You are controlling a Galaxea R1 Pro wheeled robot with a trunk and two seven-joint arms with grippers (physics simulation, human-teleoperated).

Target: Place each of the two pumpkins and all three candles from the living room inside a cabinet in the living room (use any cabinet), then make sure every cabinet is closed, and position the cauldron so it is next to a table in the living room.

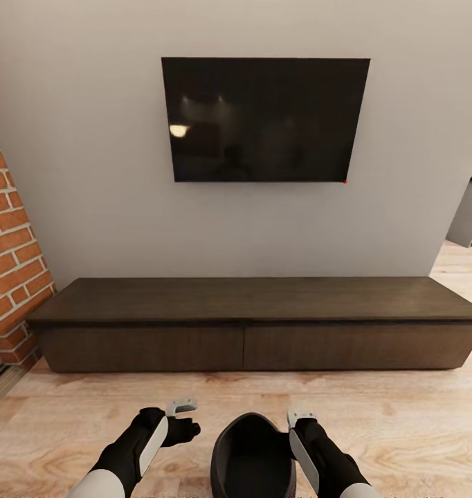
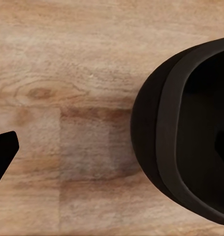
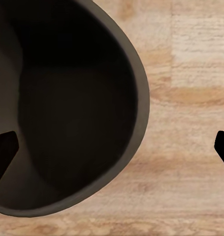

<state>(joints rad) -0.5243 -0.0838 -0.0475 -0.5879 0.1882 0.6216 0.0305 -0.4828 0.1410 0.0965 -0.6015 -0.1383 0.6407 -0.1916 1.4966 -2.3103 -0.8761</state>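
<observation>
The black cauldron stands on the wood floor directly in front of me, between my two arms. My right gripper is open at its right rim. In the right wrist view one fingertip is over the cauldron's dark inside and the other is outside over the floor. My left gripper hangs just left of the cauldron, open, with one fingertip over bare floor. The long dark-brown cabinet stands against the wall ahead, drawer fronts closed. Pumpkins, candles and table are out of view.
A black TV hangs on the grey wall above the cabinet. A red brick wall juts out at the left. A strip of light wood floor lies between me and the cabinet. A doorway opens at the far right.
</observation>
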